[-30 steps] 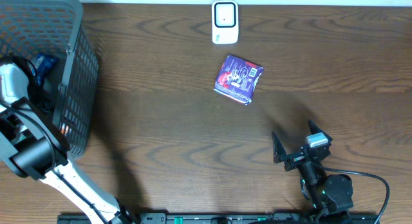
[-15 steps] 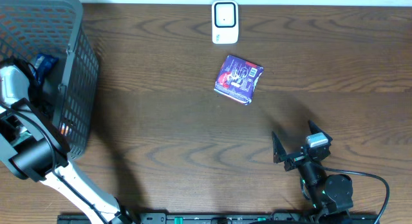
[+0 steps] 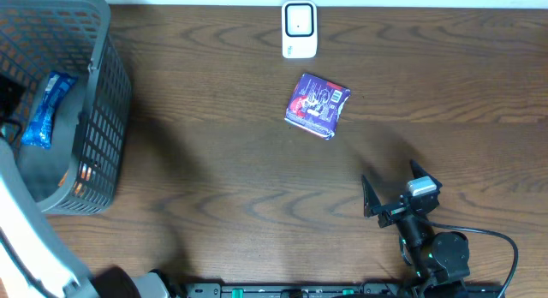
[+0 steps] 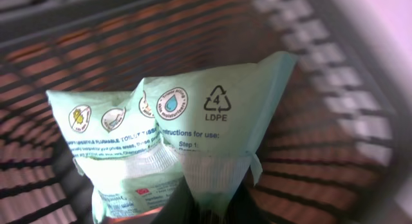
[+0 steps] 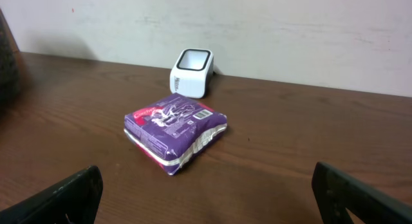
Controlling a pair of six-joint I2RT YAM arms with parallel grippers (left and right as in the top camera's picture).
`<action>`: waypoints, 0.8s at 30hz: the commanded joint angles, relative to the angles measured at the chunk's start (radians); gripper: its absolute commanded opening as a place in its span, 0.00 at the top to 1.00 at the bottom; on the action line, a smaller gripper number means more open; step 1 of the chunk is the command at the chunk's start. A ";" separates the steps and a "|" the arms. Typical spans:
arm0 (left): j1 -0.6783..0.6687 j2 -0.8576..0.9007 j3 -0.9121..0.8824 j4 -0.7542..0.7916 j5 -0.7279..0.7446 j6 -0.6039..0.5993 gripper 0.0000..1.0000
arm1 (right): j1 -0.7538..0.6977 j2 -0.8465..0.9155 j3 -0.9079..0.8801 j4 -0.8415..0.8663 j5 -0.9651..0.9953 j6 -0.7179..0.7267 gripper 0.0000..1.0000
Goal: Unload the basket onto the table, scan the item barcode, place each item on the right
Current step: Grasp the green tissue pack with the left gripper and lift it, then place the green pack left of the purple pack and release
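overhead: right claw spread wide, purple packet ahead of it, scanner beyond. left wrist: left claw clenched on wipes pack seam, seemingly inside the blurred basket. right wrist: purple packet ahead, between open fingers.

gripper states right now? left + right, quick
Left gripper: shut on the seam of the green packet.
Right gripper: open, holding nothing.
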 commanded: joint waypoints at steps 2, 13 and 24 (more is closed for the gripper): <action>-0.132 -0.158 0.011 0.061 0.330 0.021 0.93 | -0.006 -0.006 -0.002 -0.004 0.004 0.014 0.01; -0.842 -0.077 -0.015 0.071 0.055 0.242 0.93 | -0.006 -0.006 -0.002 -0.004 0.004 0.014 0.01; -1.050 0.420 -0.015 0.128 0.005 0.241 0.93 | -0.006 -0.006 -0.002 -0.004 0.004 0.014 0.01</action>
